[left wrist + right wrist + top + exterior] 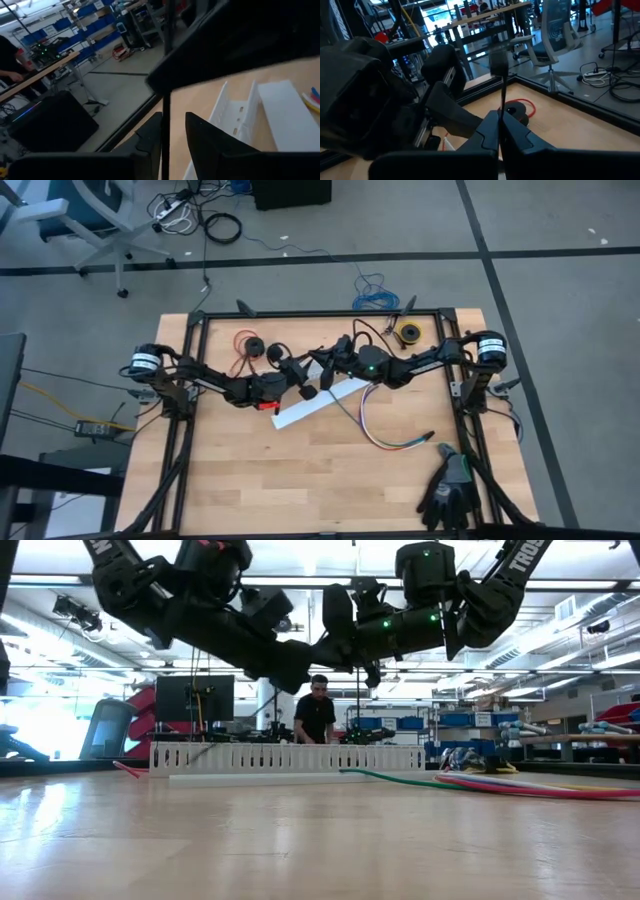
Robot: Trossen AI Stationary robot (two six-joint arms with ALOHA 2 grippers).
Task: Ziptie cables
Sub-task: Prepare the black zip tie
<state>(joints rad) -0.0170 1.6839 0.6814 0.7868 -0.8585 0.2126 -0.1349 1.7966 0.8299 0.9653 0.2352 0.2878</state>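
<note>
Both grippers meet above the middle of the table, over the white channel, which lies flat on the wood. My right gripper is shut on the ziptie, a thin dark strip. My left gripper faces it from the left, open, with the ziptie running through the gap close beside one finger. The cables, a curved multicoloured bundle, lie loose on the table right of the channel, and no gripper touches them. My right gripper pinches the ziptie between its two fingers, a little below the strip's thick head end, which sticks out past the fingertips. The fingers come level from the table's right. The ziptie is lifted clear of the table. My left gripper's fingers stand on either side of the strip; I cannot tell whether one touches it.
A red wire on a black spool and a yellow tape roll sit near the far edge. A black glove lies at the near right corner. A black frame rims the table. A person stands in the room beyond.
</note>
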